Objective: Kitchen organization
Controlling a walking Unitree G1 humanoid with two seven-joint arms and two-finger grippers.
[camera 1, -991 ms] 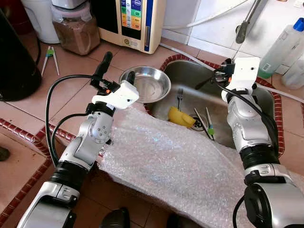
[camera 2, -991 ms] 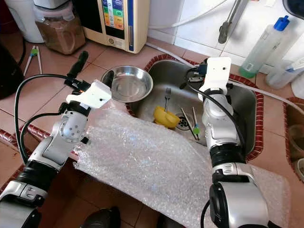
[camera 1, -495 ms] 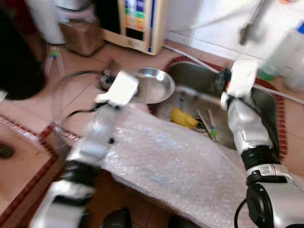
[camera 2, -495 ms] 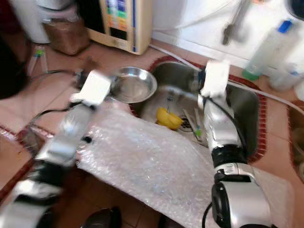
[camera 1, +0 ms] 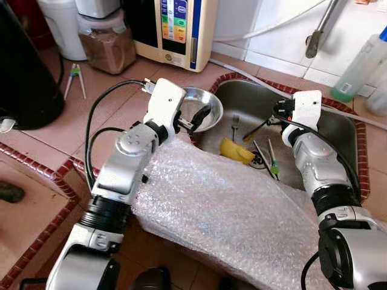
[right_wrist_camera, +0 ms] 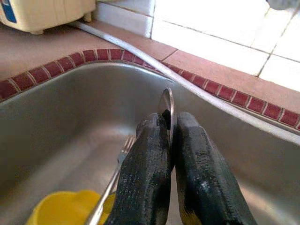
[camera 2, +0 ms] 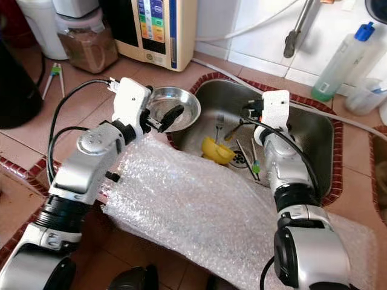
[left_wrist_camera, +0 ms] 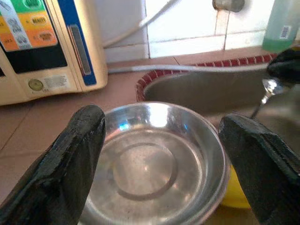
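My left gripper (left_wrist_camera: 159,154) gapes wide, the steel bowl (left_wrist_camera: 150,164) below and beyond its fingers, untouched. My right gripper (right_wrist_camera: 171,126) pinches a spoon (right_wrist_camera: 166,110) over the sink (right_wrist_camera: 70,112). One label reads BEAUTY.

A shallow steel bowl (camera 1: 202,109) sits upright and empty at the sink's (camera 1: 338,130) left rim; inside the sink — a tipped yellow cup (camera 1: 234,150), fork (camera 1: 234,125) and chopsticks (camera 1: 261,156).

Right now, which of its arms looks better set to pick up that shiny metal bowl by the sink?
Probably the left. The left gripper has open fingers above the steel bowl. The right gripper is over the sink, already shut on a thin metal utensil.
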